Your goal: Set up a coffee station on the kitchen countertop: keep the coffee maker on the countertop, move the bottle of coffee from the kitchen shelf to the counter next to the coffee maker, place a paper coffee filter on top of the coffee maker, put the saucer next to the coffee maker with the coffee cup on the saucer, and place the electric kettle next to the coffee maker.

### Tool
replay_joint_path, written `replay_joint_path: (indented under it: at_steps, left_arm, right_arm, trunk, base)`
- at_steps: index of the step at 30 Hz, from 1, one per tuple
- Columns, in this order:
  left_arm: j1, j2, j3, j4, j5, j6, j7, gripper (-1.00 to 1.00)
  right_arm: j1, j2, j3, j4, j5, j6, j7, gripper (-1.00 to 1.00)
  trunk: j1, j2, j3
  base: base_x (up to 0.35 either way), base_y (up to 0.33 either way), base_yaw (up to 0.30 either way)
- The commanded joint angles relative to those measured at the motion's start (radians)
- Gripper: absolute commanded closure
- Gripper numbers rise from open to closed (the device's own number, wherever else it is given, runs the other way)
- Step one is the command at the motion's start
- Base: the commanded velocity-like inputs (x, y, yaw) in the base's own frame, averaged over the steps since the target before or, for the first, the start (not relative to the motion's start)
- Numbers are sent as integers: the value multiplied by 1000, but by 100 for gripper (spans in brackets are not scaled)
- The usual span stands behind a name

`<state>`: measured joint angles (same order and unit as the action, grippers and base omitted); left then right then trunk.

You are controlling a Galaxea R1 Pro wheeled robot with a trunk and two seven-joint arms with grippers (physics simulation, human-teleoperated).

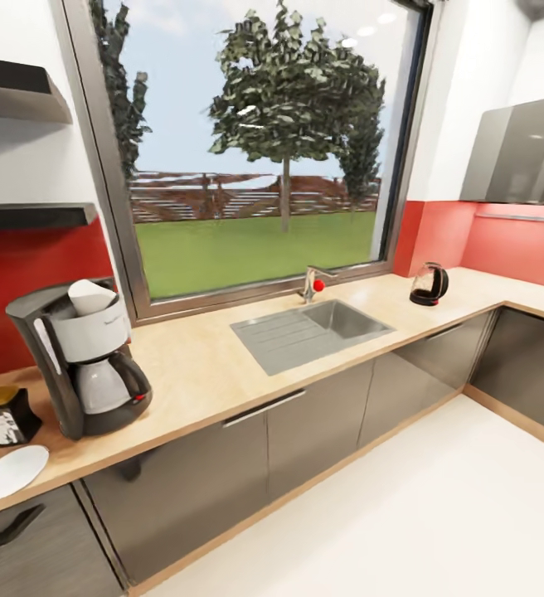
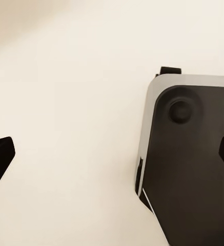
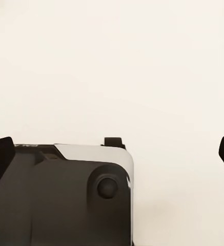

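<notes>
Since the kettle (image 1: pixel 429 284) stands far along the tabletop (image 1: pixel 214 373), past the sink (image 1: pixel 309 332) near the right corner and well apart from the coffee maker (image 1: pixel 80 356), it looks like the piece yet to fetch. Its glass body would likely be smooth, fragile and fairly heavy, so the black loop handle seems the safest hold, kept upright. By the coffee maker, the paper filter (image 1: pixel 89 296) sits on top, with the bottle (image 1: pixel 8 413) and saucer (image 1: pixel 10 473) just beside; no cup shows on the saucer. Both wrist views look down at pale floor and the robot's base: the left pincer (image 2: pixel 112 154) and right pincer (image 3: pixel 112 154) are spread wide, holding nothing.
</notes>
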<state>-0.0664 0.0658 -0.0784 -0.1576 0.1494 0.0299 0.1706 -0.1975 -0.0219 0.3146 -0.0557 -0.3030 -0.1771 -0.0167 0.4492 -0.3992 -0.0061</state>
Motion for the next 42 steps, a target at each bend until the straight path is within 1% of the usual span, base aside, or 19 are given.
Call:
replay_joint_path:
  at_steps: [1,5,8,11,12,14,16,24,30,36,42]
  left_arm:
    - [0,0,-8,-2,10,3,4,-100]
    - [0,0,-8,-2,11,1,5,-100]
    - [0,-1,-7,-2,12,0,5,-100]
    - [0,-1,-6,-3,12,0,5,-100]
    - [0,-1,-7,-3,12,0,5,-100]
    - [0,-1,-7,-3,12,0,4,-100]
    - [0,-1,-7,-3,12,-2,4,-100]
    - [1,-1,-8,-3,12,-40,4,-100]
    - [0,-1,-8,-3,12,-43,4,-100]
    - [0,0,-8,-2,13,-43,-5,-100]
    - [0,0,-8,-2,13,-43,-5,-100]
  right_arm:
    - [0,0,8,0,-8,-2,-2,-100]
    - [0,0,8,0,-11,-2,-2,-100]
    - [0,-1,7,0,-24,-2,-3,-100]
    - [0,-1,6,0,-59,-2,-3,-100]
    - [0,-1,6,0,-86,-2,-2,-100]
    - [0,-1,7,0,-114,-2,-2,-100]
    - [0,-1,7,0,-122,-2,-2,-100]
    - [0,-1,8,0,-128,-2,-2,-100]
    - [0,-1,7,0,-129,-2,-2,-100]
    - [0,-1,9,0,-129,-2,-5,-100]
    - [0,-2,8,0,-127,1,-4,-100]
  trunk:
    - [1,-1,-1]
    - [1,-1,-1]
    - [1,-1,-1]
    - [1,-1,-1]
    - [1,-1,-1]
    - [1,-1,-1]
    - [1,-1,-1]
    - [1,-1,-1]
    - [1,-1,-1]
    - [1,-1,-1]
    - [1,-1,-1]
  base:
    - [278,-143,-300]
    - [281,-156,-300]
    - [282,-162,-300]
    - [282,-164,-300]
    - [282,-164,-300]
    - [282,-164,-300]
    - [282,-165,-300]
    - [281,-166,-300]
    - [280,-167,-298]
    - [280,-167,-180]
    - [280,-167,-269]
